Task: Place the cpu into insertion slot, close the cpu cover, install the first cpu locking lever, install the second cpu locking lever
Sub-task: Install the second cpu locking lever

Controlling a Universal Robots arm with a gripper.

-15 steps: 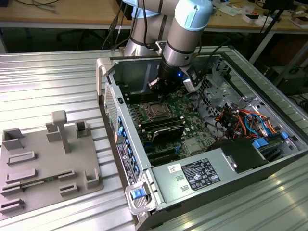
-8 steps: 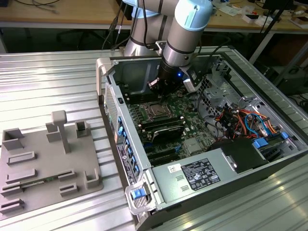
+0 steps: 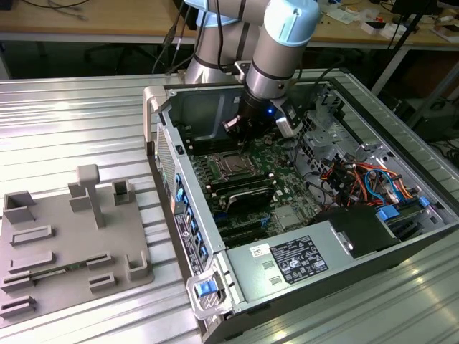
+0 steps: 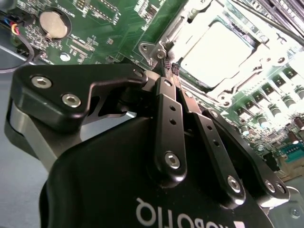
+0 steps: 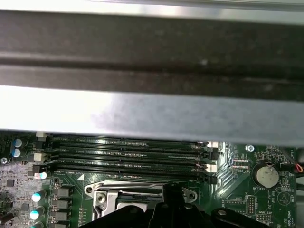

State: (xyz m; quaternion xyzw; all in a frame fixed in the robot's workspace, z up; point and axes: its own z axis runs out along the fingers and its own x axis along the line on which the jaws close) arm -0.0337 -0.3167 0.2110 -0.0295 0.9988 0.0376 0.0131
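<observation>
Inside the open computer case, the cpu (image 4: pixel 223 52) lies silvery and flat in the insertion slot (image 3: pixel 224 159) on the green board. The cpu cover (image 4: pixel 183 26) rests down around it as a silver frame. My gripper (image 4: pixel 167 66) is shut, its black fingertips pressed together at the socket's corner, right by a bent metal lever end (image 4: pixel 153 50). I cannot tell whether they touch it. In the exterior view the gripper (image 3: pixel 242 143) hangs just behind the socket. In the first wrist view the socket rim (image 5: pixel 102 197) and the dark gripper (image 5: pixel 173 206) appear below the memory slots.
Long black memory slots (image 5: pixel 128 156) run beside the socket. A coin battery (image 4: pixel 53 23) sits on the board. A case wall (image 5: pixel 152 114) stands close by. A power supply (image 3: pixel 287 261) and cable bundle (image 3: pixel 358 179) fill the exterior view's right. A grey fixture tray (image 3: pixel 64 244) lies outside the case.
</observation>
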